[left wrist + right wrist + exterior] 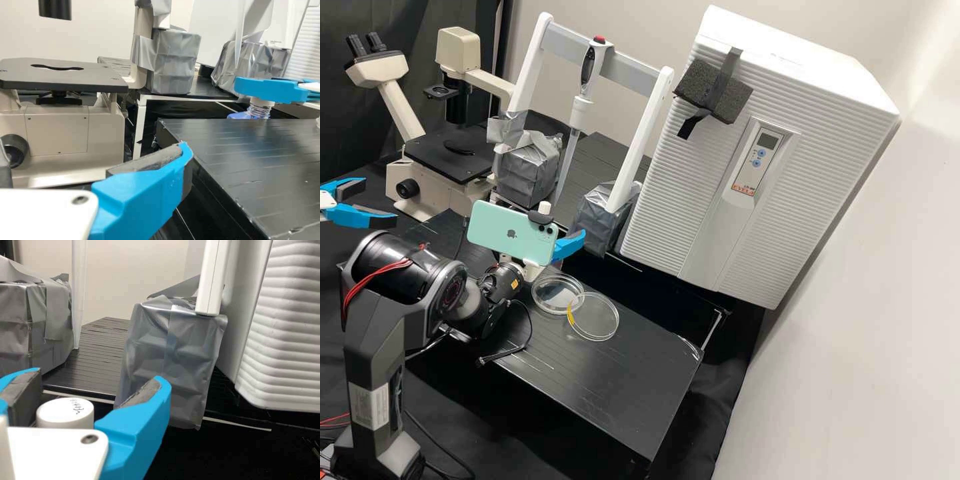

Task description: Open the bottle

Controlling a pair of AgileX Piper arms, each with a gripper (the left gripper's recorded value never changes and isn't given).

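The bottle's white cap (65,412) sits between the blue fingers of my right gripper (95,385), which is open around it: one pad is close to the cap and a gap shows on the other side. In the high view the cap (545,208) pokes up just behind the mint-green wrist camera. From the left wrist view, the bottle's clear threaded neck (259,108) stands beyond the black platform, under a blue finger (270,90) of the right gripper. My left gripper (350,200) is open at the bench's far left, beside the microscope, holding nothing.
Two clear petri dishes (557,293) (593,317) lie on the raised black platform (613,380). A microscope (440,153) stands at the back left. A white pipette stand (633,73) on tape-wrapped weights (527,167) and a large white ribbed machine (753,153) stand behind.
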